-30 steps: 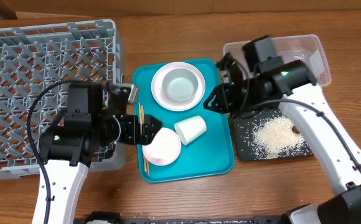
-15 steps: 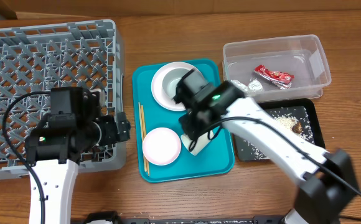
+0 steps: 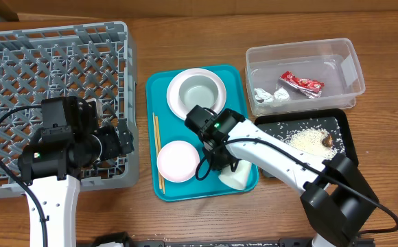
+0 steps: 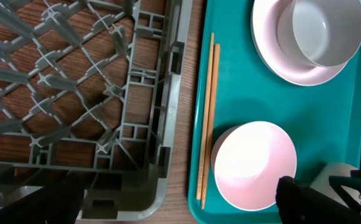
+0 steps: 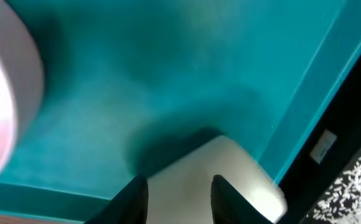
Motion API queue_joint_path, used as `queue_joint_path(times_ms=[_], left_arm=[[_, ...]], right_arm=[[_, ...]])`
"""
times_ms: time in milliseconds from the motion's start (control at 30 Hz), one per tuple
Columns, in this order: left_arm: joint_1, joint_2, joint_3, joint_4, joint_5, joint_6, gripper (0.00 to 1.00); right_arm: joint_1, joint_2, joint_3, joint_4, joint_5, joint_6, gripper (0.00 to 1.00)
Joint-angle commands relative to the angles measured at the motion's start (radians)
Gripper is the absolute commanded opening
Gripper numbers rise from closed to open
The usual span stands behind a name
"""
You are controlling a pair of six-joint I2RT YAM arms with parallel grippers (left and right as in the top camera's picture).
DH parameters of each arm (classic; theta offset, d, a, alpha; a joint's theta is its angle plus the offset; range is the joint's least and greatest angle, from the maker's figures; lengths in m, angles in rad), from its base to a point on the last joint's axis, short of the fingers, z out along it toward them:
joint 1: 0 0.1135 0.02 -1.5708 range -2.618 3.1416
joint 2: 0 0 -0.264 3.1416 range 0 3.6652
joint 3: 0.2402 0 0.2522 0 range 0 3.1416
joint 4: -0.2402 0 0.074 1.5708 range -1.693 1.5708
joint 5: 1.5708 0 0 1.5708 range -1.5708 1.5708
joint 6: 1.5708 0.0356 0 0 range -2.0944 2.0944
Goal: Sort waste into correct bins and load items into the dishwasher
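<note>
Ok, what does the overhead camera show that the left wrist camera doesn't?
Only overhead: the clear tub holding the red wrapper and tissue, and the black tray with rice. Both: the chopsticks as two sticks side by side, the teal tray, pink bowl, grey-green bowl on the white plate, and dish rack.

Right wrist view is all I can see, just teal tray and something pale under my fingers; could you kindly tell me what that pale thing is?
Observer: It is the small white cup, at the teal tray's corner beside the black tray.
Operator: Thank you. What is in the clear tub?
Observer: The red wrapper and the crumpled tissue lie inside it.
Operator: And where are the chopsticks?
Observer: On the teal tray's left side, next to the pink bowl.
</note>
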State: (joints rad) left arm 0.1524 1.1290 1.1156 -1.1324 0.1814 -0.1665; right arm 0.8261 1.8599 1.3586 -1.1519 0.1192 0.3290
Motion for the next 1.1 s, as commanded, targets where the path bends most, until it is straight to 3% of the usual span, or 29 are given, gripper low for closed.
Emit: queue_joint_path(times_ms=[0,400,667,1067], left_arm=[[0.006,-0.003,0.016,0.004,-0.008,-0.014,1.00],[0.006,-0.003,0.016,0.003,-0.007,-0.014,1.00],[0.006,-0.003,0.016,0.004,-0.005,-0.014,1.00],[0.006,-0.003,0.016,0.004,-0.005,-0.014,1.00]], right_arm=[[0.004,-0.006,-0.004,0.001,0.036,0.024,0.35],[0.003,-0.132,0.072,-0.074,0.117,0.035,0.35],[0.026,-0.244,0.065,-0.200,0.050,0.032,0.38],[0.141,-0.243,-0.183,-0.087,0.166,0.174,0.41]])
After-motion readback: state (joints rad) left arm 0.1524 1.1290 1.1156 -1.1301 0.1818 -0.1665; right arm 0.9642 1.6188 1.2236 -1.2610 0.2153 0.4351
